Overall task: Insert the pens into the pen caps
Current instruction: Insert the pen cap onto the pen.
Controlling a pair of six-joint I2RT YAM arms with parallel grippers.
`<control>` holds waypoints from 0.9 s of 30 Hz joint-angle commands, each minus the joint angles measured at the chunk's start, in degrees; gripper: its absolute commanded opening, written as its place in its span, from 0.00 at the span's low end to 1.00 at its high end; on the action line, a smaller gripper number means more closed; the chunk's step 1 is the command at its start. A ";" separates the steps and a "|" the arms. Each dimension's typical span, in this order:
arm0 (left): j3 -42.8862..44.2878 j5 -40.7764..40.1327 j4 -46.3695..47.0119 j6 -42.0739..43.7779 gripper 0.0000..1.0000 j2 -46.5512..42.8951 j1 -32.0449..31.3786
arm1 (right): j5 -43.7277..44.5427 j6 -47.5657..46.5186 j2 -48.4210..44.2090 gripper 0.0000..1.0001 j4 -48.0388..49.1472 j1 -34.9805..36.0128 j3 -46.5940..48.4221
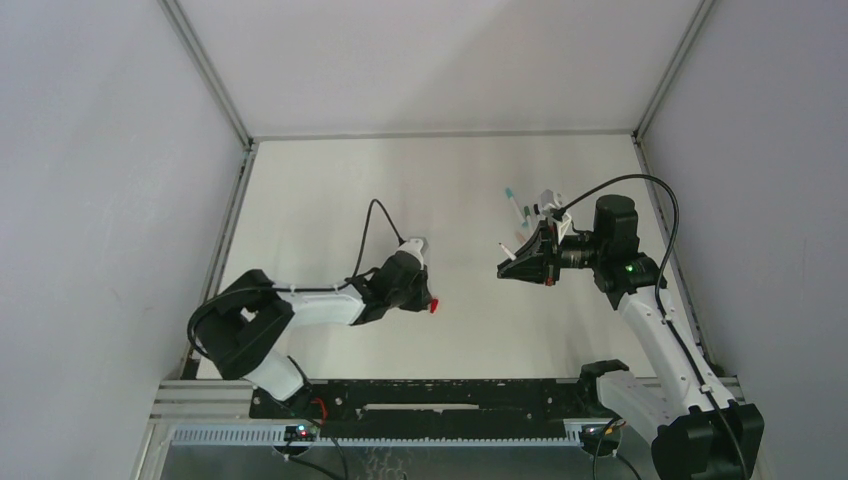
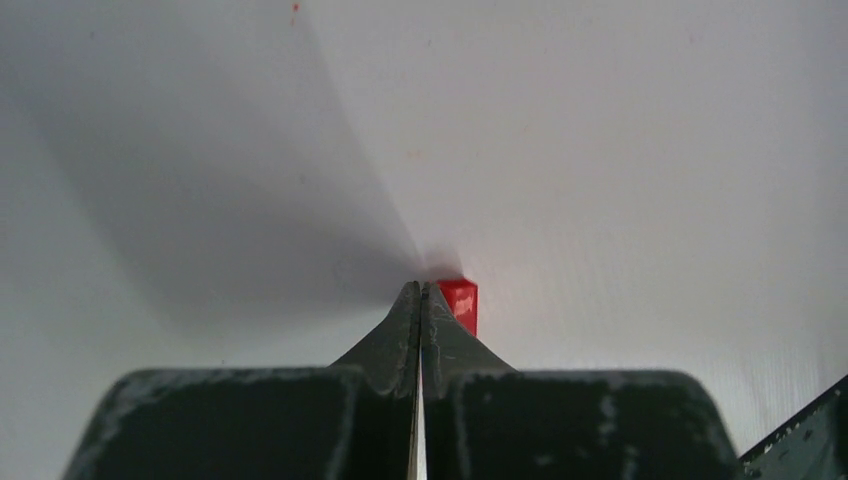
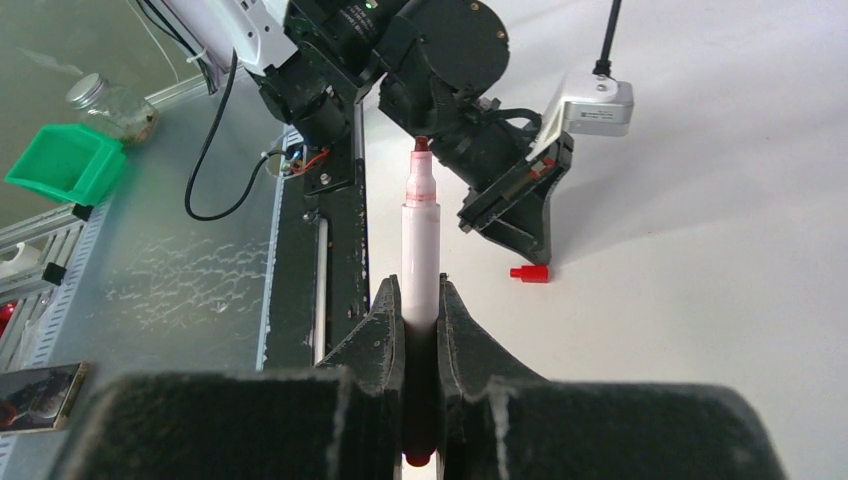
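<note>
My right gripper (image 3: 421, 285) is shut on a white-barrelled pen (image 3: 421, 240) whose red tip points toward the left arm; in the top view the gripper (image 1: 507, 266) holds it above the table's right half. A small red pen cap (image 2: 460, 303) lies on the white table, just past my left gripper's right fingertip. My left gripper (image 2: 421, 288) is shut with its jaws pressed together and nothing between them. The cap also shows in the top view (image 1: 434, 305) and in the right wrist view (image 3: 530, 273), on the table under the left gripper (image 1: 427, 297).
More pens and caps, one of them teal, lie in a small cluster (image 1: 518, 207) behind the right gripper. A black rail (image 1: 440, 400) runs along the near table edge. A green bin (image 3: 65, 160) and a glass jar (image 3: 105, 100) stand off the table.
</note>
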 commanded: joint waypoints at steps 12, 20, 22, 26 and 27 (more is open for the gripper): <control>-1.73 -9.38 -4.35 8.29 0.01 -18.63 1.03 | -1.01 -1.10 -0.61 0.00 0.32 -0.58 2.14; -5.01 -16.30 -6.08 17.96 0.21 -46.69 0.99 | -0.99 -1.27 -1.06 0.00 0.26 -0.80 2.14; -6.69 -18.94 -5.68 17.61 0.46 -52.91 1.05 | -1.00 -1.34 -1.04 0.00 0.32 -0.80 2.14; -8.93 -17.79 -4.73 16.38 0.90 -59.10 1.09 | -0.90 -1.67 -1.20 0.00 0.15 -0.85 2.14; -9.38 -16.54 -4.51 15.67 0.97 -59.36 1.11 | -0.87 -1.71 -1.14 0.00 0.07 -0.92 2.14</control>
